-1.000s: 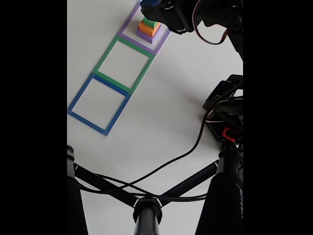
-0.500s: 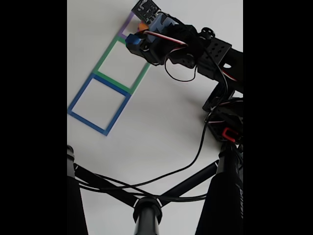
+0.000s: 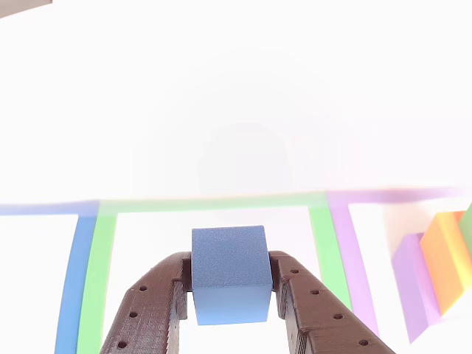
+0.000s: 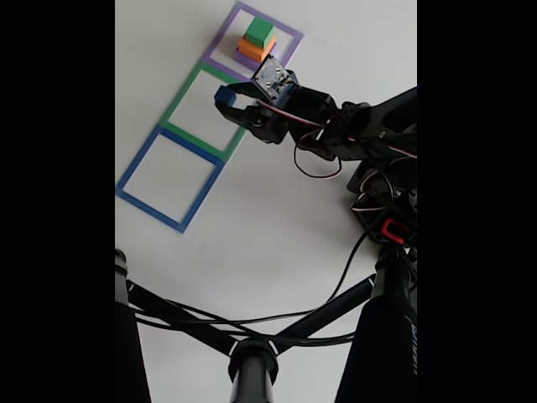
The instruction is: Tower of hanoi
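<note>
My gripper (image 3: 230, 291) is shut on a small blue cube (image 3: 228, 273), which hangs over the green square outline (image 3: 214, 202). In the fixed view the gripper (image 4: 226, 102) holds the blue cube (image 4: 222, 95) above the green outline (image 4: 178, 107). The rest of the tower stands in the purple outline (image 4: 287, 34): a green block (image 4: 259, 32) on an orange block (image 4: 256, 49) on a purple slab (image 4: 245, 60). In the other view the orange block (image 3: 448, 254) and purple slab (image 3: 411, 284) show at the right edge.
A blue square outline (image 4: 134, 170) lies beside the green one, farthest from the stack. The arm's base and cables (image 4: 386, 201) sit at the right. A black tripod (image 4: 252, 357) and a looping cable cross the foreground of the white table (image 4: 277, 227).
The gripper has carried the blue cube away from the stack in the purple outline and swung it over the green outline. The stack now stands uncovered with green on top.
</note>
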